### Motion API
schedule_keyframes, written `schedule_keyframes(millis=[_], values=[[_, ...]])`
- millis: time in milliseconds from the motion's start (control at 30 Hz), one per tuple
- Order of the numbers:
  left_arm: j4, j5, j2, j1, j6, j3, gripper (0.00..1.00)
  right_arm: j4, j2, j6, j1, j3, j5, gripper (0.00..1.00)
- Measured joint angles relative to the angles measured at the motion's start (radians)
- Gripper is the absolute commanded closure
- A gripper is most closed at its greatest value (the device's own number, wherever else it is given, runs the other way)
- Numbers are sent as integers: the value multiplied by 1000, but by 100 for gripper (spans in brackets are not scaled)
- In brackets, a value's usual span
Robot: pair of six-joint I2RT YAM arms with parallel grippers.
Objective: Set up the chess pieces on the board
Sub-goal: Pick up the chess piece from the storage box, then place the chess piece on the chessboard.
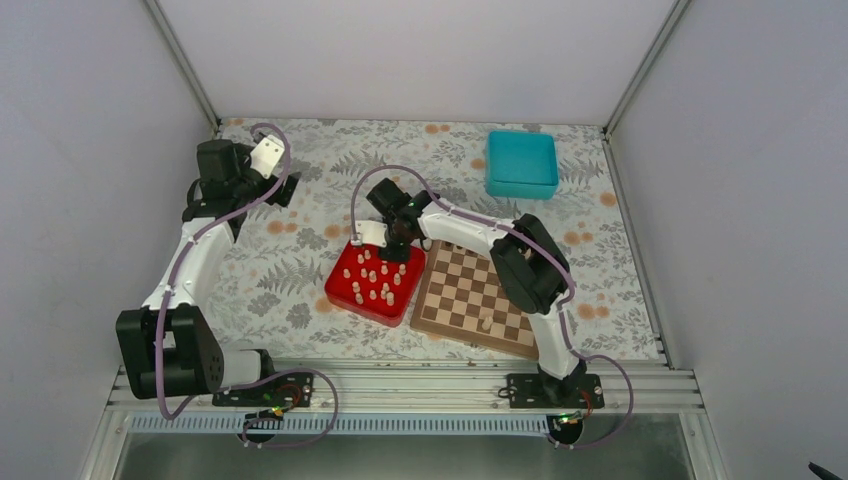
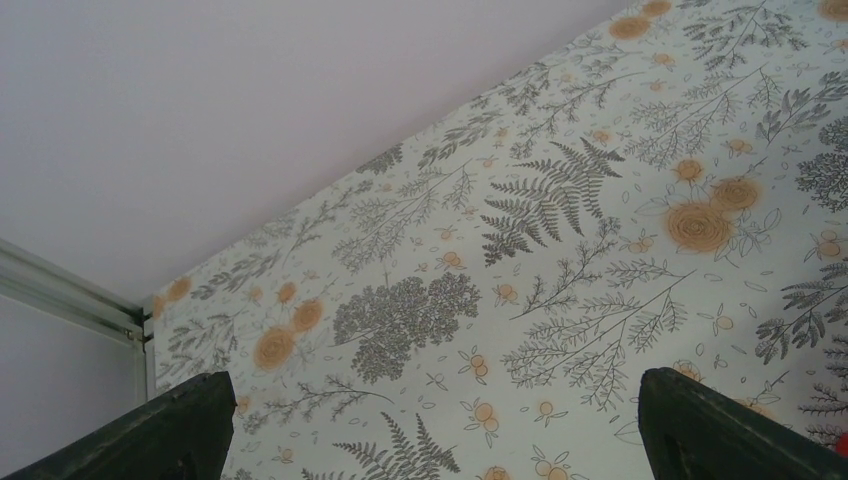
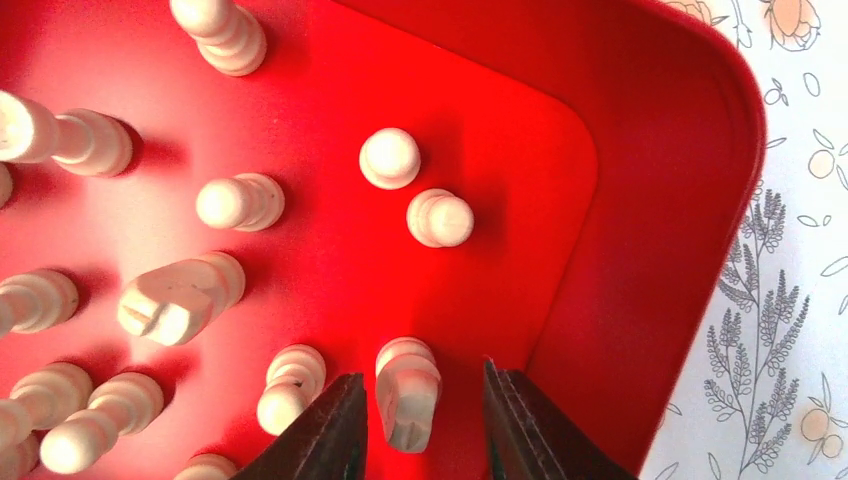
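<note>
step: grasp, judged | right gripper jaws apart, straddling one upright chess piece in the far corner of the red tray, slim gaps both sides, piece axis along the fingers | tray wall close, room tight | board just right of tray | left gripper wide apart, well left of tray, over flowered table
</note>
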Motion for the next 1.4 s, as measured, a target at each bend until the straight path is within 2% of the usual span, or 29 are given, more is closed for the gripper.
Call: schedule_keyframes(millis=[133,233,433,600,700,867,1000,1133,1233,1400], values=[[0,4,-9,0,0,0,0,1,10,2,1,11,10,83],[0,6,-11,0,0,0,0,-3,26,7,3,23,19,84],[0,12,-11,0,0,0,0,-16,30,11,12,28,26,95],[-1,21,-11,0,0,0,0,-33,11,16,12,21,22,96],[-1,23,-11,0,0,0,0,-69,-53,18,12,0,6,96],[-2,22,-14,0,1,0,0,-110,-315,18,10,-121,-15,96],[-2,18,-22,0,5,0,0,-131,-612,12,-20,-326,-26,96],[-1,6,-24,0,6,0,0,-175,-850,-2,-111,-518,-23,96],[-1,-6,-24,0,7,-1,0,-219,-1009,-19,-172,-637,-5,96],[7,-27,-24,0,8,-11,0,-283,-1201,-44,-201,-758,2,96]])
